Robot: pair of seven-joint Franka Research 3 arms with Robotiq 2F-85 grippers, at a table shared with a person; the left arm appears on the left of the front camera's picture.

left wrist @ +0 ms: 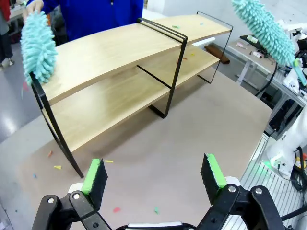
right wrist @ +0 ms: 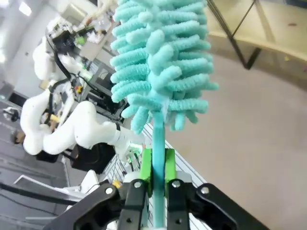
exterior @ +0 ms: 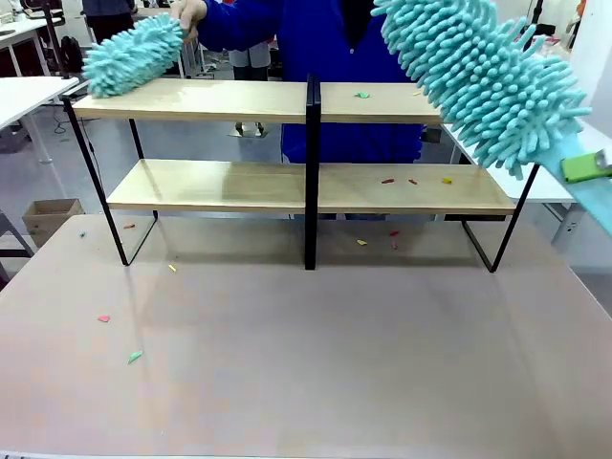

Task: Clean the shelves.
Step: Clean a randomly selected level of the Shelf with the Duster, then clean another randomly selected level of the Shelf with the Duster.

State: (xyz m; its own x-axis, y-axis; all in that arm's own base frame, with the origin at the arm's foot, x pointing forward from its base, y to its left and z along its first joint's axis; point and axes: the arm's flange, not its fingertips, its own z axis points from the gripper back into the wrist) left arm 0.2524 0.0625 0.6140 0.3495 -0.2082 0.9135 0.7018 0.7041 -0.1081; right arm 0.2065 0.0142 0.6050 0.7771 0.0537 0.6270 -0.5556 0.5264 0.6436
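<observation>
- right gripper clamping duster handle, near shelves' right end
- left gripper hovering, jaws apart, empty
- person's hand holding second duster at the top-left end

No lettering, label, brand, number or sign can be read on the shelves, the near turquoise duster, the person's duster, the cardboard box or the table.

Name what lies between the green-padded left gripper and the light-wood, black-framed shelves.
Left wrist view: only beige tabletop with tiny coloured scraps between the left gripper and the shelves.
</observation>
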